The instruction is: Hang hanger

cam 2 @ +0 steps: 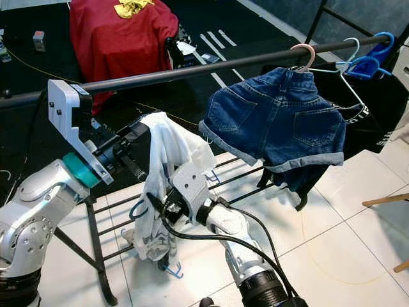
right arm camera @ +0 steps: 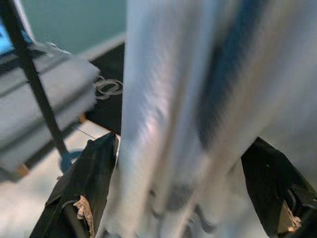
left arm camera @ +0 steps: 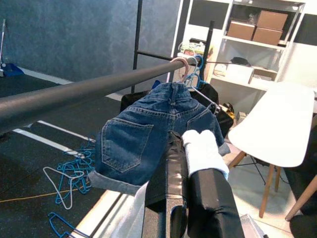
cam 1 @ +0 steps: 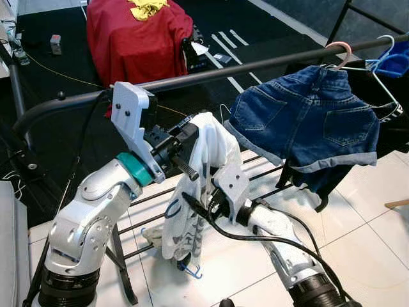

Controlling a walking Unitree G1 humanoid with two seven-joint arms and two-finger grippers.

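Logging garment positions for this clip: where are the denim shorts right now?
In the left eye view, the denim shorts hang from a pink hanger on the black rail, on the robot's right, beside the blue hanger.

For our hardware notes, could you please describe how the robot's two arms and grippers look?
Both arms are silver metal with rounded joint housings and black ribbed cuffs. The left arm has a teal wrist ring and a pale grey drilled bracket. The right arm carries a looping black cable and a similar bracket. The fingers are long and black.
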